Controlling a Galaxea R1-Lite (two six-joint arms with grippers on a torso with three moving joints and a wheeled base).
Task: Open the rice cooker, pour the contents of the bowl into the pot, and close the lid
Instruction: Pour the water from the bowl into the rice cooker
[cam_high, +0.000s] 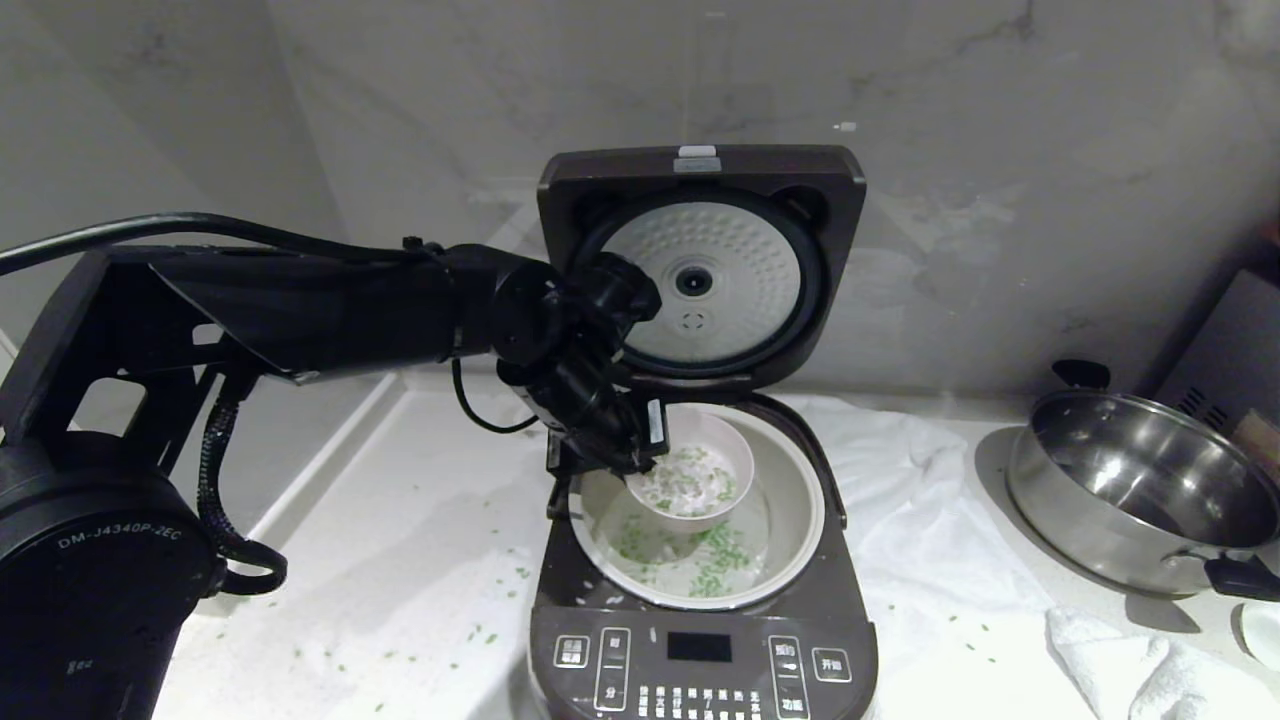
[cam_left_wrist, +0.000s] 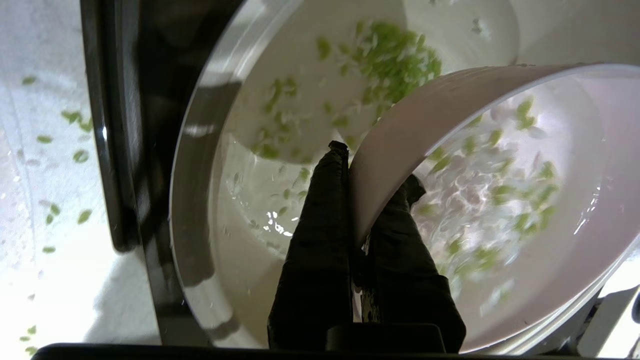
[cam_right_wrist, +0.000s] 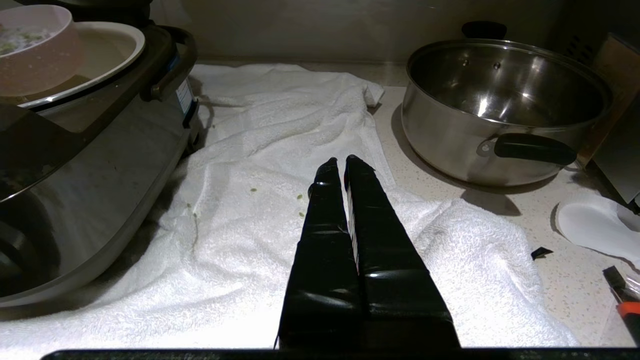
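The large dark brown-grey rice cooker (cam_high: 702, 600) stands open near the middle of the white counter (cam_high: 400, 560), its hinged lid (cam_high: 700, 260) upright at the far side with the dimpled white disc facing forward. The left gripper (cam_high: 640, 455) is clamped on the rim of the small pale pink bowl (cam_high: 692, 478), holding it tilted over the round off-white inner pot (cam_high: 790, 500).

The head view shows chopped green bits and whitish grains (cam_high: 690, 485) in the bowl, more on the pot floor and some scattered on the counter to the left. Only the left wrist view shows the grip closely: one black finger (cam_left_wrist: 320, 225) outside the bowl wall, the other inside.

Only the right wrist view shows the right gripper (cam_right_wrist: 341, 162), fingers pressed together on nothing, above the white towel (cam_right_wrist: 280, 210) right of the cooker. The shiny steel pan with a black handle (cam_right_wrist: 500, 110) sits far right.

The cooker's control panel is cut off at the head view's near edge; its labels are too small to read.
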